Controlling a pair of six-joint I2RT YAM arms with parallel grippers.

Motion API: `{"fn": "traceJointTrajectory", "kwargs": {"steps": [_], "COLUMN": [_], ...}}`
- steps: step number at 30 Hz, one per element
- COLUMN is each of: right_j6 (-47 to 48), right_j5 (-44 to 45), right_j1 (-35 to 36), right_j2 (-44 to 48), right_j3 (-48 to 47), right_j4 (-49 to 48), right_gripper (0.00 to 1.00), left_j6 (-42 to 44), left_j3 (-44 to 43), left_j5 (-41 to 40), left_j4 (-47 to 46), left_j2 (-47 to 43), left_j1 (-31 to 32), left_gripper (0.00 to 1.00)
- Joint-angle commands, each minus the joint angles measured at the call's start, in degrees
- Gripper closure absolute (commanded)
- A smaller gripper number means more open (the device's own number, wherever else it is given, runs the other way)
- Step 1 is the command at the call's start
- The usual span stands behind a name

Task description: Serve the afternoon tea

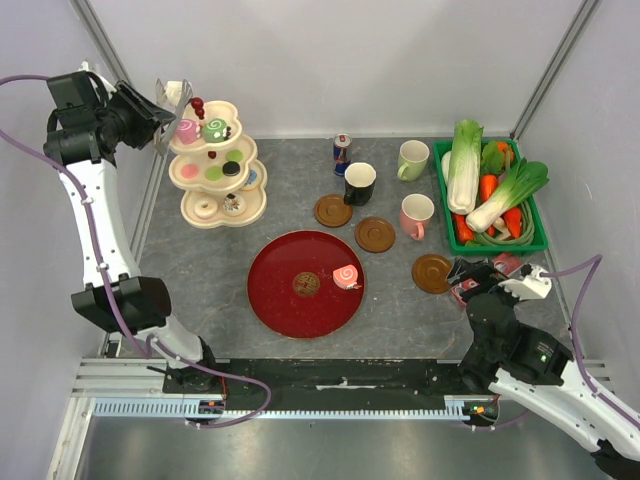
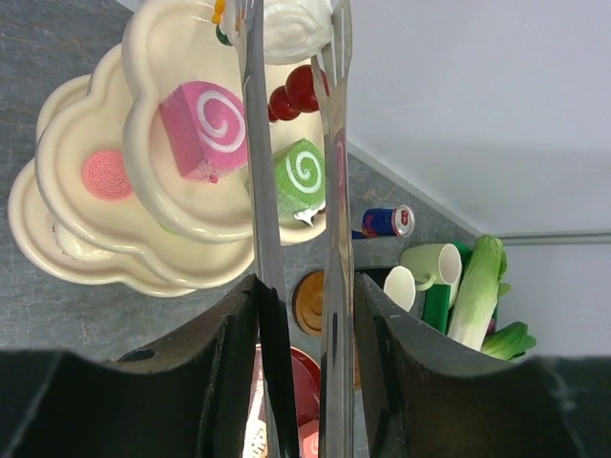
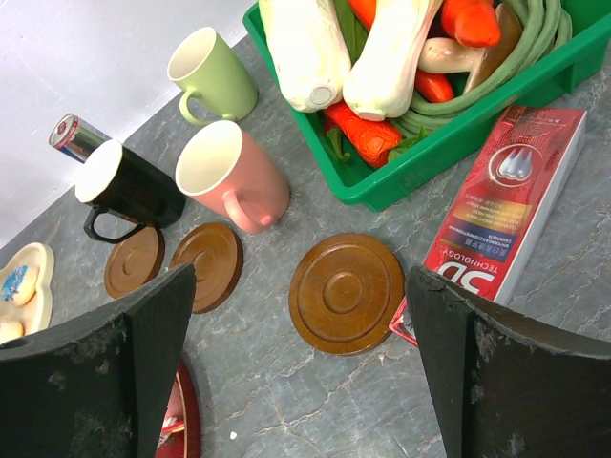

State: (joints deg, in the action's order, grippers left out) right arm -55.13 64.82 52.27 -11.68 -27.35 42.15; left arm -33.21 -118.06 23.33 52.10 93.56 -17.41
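My left gripper (image 1: 150, 118) (image 2: 305, 281) is raised at the far left, shut on a pair of metal tongs (image 2: 265, 191). The tongs' tips pinch a white piece (image 2: 296, 27) over the top of the cream tiered stand (image 1: 200, 215). On that top tier lie a pink swirl roll (image 2: 205, 129) and a green swirl roll (image 2: 301, 176). Another pink swirl roll (image 1: 346, 276) lies on the red plate (image 1: 280, 300). The black mug (image 1: 359, 182), pale green mug (image 1: 412, 159) and pink mug (image 1: 416, 215) stand right of centre. My right gripper (image 1: 490, 285) (image 3: 301, 286) hangs open above a wooden coaster (image 3: 346, 291).
Two more coasters (image 1: 333, 210) (image 1: 375, 234) lie near the mugs. A drink can (image 1: 342, 152) stands behind the black mug. A green basket (image 1: 540, 240) of toy vegetables sits at the right, and a red box (image 3: 511, 205) lies in front of it.
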Motion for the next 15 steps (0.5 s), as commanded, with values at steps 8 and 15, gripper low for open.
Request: {"fn": "traceJointTrajectory", "kwargs": {"steps": [8,15], "right_j6": [-1.9,-1.9], "right_j5": [3.0,3.5], "right_j1": [0.0,0.0], "right_j2": [-1.2,-2.4], "right_j3": [-0.8,-1.2], "right_j4": [0.8,0.9], "right_gripper": [0.02,0.02], "left_j6": [4.9,5.0], "left_j3": [-7.8,-9.6], "left_j5": [1.8,3.6], "left_j4": [4.0,4.7], "left_j2": [4.3,6.0], "left_j1": [-0.2,-0.1], "left_gripper": [0.51,0.5]}}
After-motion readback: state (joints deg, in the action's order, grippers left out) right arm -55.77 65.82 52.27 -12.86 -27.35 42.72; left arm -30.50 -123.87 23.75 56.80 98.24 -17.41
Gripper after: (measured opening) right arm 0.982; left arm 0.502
